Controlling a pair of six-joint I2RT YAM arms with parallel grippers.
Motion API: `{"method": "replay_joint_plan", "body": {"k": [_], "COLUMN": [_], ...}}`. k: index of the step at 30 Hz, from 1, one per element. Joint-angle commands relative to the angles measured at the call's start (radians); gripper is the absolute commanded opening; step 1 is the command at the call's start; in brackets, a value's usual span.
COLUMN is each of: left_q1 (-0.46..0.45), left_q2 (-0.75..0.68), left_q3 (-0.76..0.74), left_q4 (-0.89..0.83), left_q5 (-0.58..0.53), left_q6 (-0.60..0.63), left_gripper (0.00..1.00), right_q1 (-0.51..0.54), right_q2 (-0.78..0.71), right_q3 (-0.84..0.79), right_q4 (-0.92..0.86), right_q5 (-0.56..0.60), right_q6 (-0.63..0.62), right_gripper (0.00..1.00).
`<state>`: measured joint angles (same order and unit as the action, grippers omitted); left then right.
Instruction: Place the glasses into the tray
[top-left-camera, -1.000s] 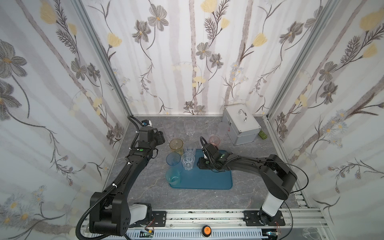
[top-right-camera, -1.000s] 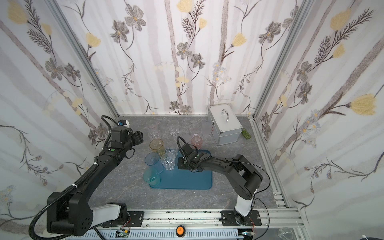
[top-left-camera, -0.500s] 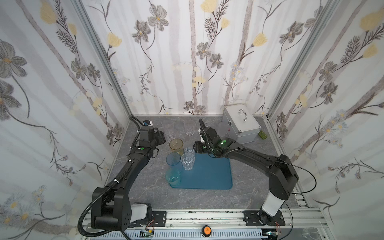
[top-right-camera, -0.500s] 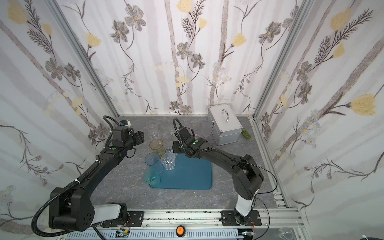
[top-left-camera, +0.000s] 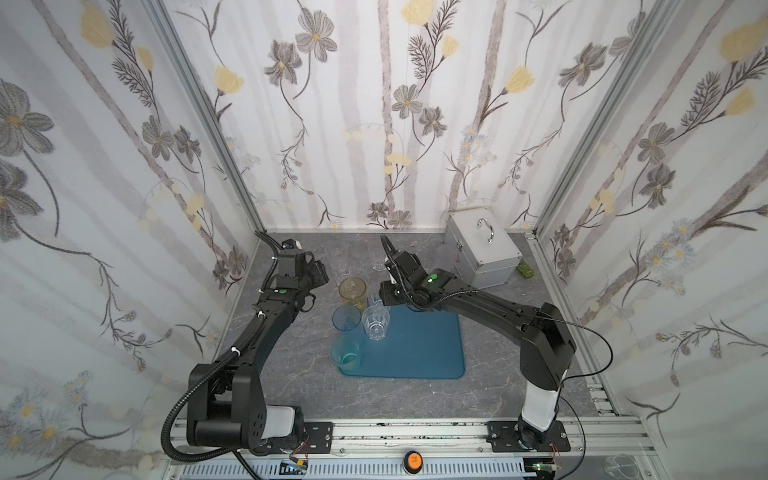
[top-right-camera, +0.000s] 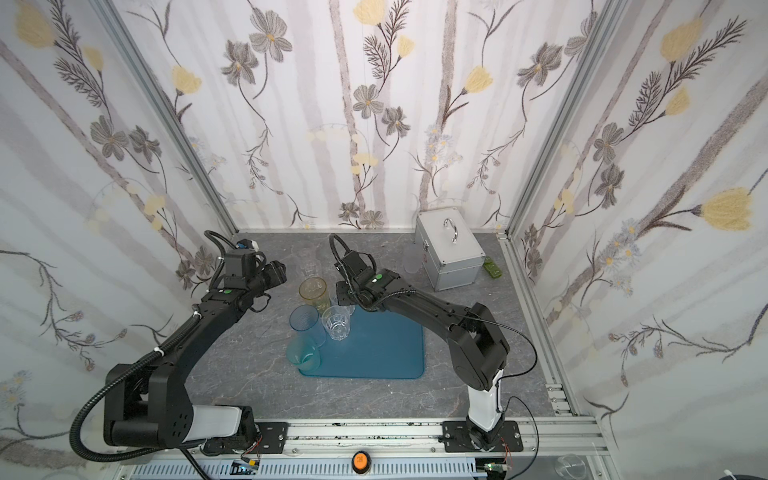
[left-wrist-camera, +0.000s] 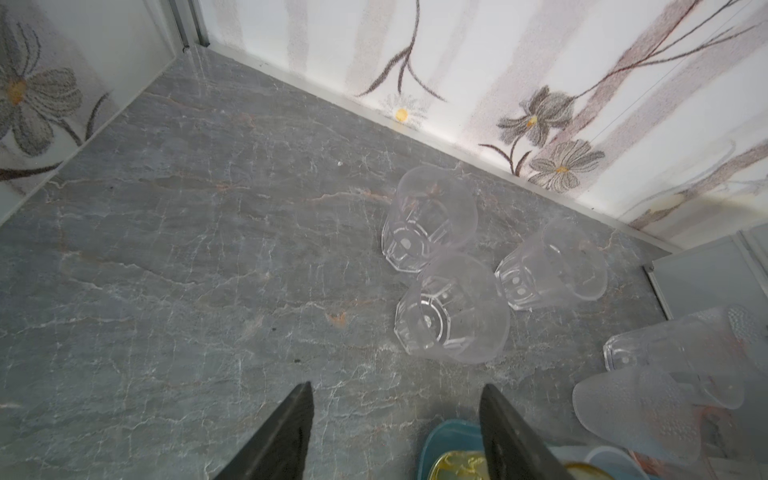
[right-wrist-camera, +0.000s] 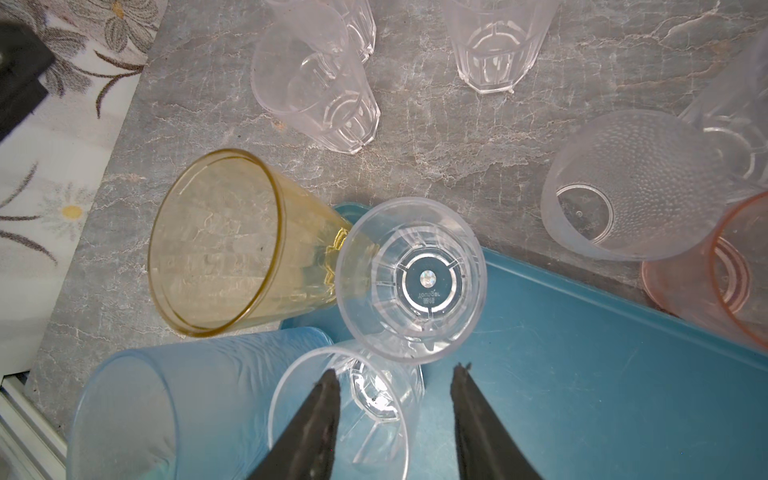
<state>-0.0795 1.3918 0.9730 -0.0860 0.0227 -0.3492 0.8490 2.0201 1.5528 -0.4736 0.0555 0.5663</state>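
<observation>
**Currently: glasses crowd the tray's left side, and both my grippers are empty**

The teal-blue tray (top-left-camera: 419, 349) lies flat on the grey marbled counter (top-left-camera: 374, 399). It is a low-rimmed rectangle with rounded corners, and most of it is bare. In both top views several glasses stand along its left side. An amber glass (top-left-camera: 352, 289) is at the far corner, then a frosted blue glass (top-left-camera: 346, 319), then a teal glass (top-left-camera: 345, 353) at the near corner. A clear faceted glass (top-left-camera: 375, 324) stands beside the blue one. A second clear glass (right-wrist-camera: 411, 278) stands right by the amber one, and my right wrist view looks straight down to its round base.

My right gripper (right-wrist-camera: 395, 415) hangs above that cluster with its jaws apart, holding nothing. Off the tray, a dimpled frosted glass (right-wrist-camera: 623, 187) and a pink glass (right-wrist-camera: 715, 278) stand on the counter by the tray's far edge.

My left gripper (left-wrist-camera: 395, 432) is likewise spread wide and empty, over bare counter. Ahead of it, three clear faceted glasses (left-wrist-camera: 453, 307) stand upright close together near the back wall (left-wrist-camera: 478, 62). Two frosted glasses (left-wrist-camera: 644, 415) are beside them. The silver case (top-left-camera: 482, 253) sits in the far right corner.
</observation>
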Motion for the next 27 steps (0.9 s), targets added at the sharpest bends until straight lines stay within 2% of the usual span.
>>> {"method": "replay_joint_plan", "body": {"k": [1, 9, 15, 27], "left_q1": [0.001, 0.001, 0.001, -0.002], "left_q2": [0.076, 0.404, 0.585, 0.737], "left_q3": [0.065, 0.331, 0.512, 0.582], "left_q4": [-0.004, -0.005, -0.042, -0.072], "left_q5": [-0.01, 0.009, -0.026, -0.056], "left_q6": [-0.041, -0.056, -0.012, 0.049], "left_gripper": [0.65, 0.63, 0.59, 0.39], "right_q1": [-0.013, -0.021, -0.059, -0.076], "right_q2": [-0.031, -0.107, -0.152, -0.176], "right_q3": [-0.022, -0.137, -0.236, -0.272], "right_q4": [0.016, 0.06, 0.1, 0.127], "right_q5": [0.018, 0.006, -0.002, -0.019], "right_q6": [-0.006, 0.005, 0.012, 0.015], "right_gripper": [0.45, 0.46, 0.46, 0.46]}}
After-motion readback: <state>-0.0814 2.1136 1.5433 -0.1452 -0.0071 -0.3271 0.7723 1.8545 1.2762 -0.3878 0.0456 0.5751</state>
